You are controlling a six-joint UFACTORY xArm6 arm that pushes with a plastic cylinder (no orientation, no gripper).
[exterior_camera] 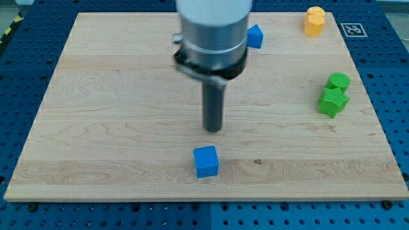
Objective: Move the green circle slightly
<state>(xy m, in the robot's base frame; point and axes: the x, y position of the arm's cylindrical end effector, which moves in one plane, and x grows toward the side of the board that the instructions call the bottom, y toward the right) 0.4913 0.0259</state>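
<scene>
The green circle sits near the right edge of the wooden board, touching a green star-shaped block just below it. My tip is near the board's middle, far to the left of the green circle. A blue cube lies just below my tip, apart from it.
A second blue block is at the view's top, partly behind the arm's grey body. A yellow block stands at the top right corner. A black-and-white marker tag lies off the board at the top right.
</scene>
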